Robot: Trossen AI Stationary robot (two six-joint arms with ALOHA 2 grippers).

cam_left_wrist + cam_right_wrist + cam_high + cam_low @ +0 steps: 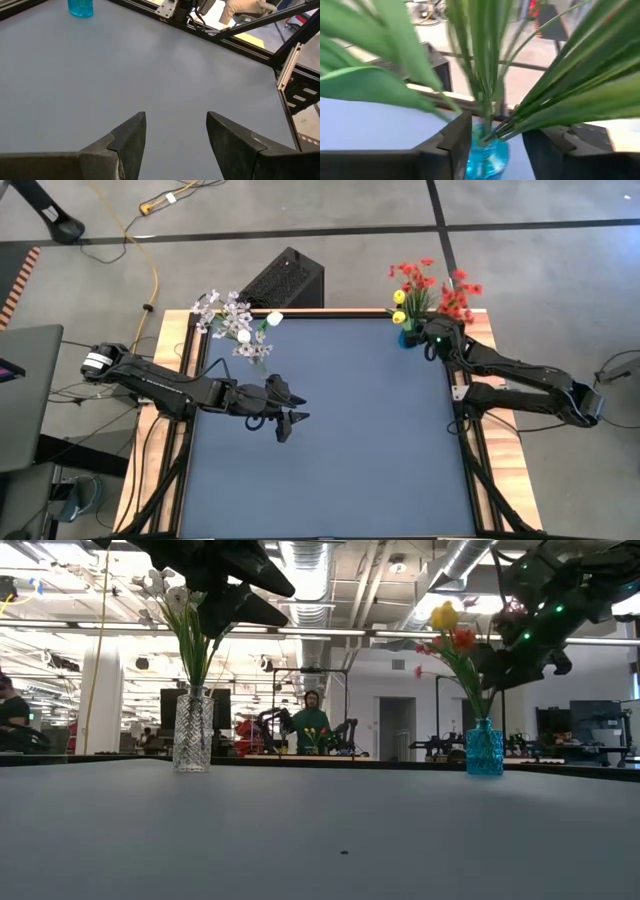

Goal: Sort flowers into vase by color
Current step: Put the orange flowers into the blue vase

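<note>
A clear cut-glass vase stands near the table's far left corner and holds the lilac-white sprig and white tulips. A blue glass vase near the far right corner holds red blossoms and yellow tulips. My left gripper hangs open and empty over the table's left middle. My right gripper is open at the blue vase, with the green stems rising between its two fingers just above the vase's mouth. My right gripper comes level at the stems just above the blue vase's mouth, a finger on either side of the bunch. The leaves run close to the other finger. Whether either finger touches a stem, I cannot tell.
A black box sits beyond the far edge and a laptop off the left side. Wooden rails frame the table. The blue-grey tabletop stretches bare toward the near edge. A person stands far back in the room.
</note>
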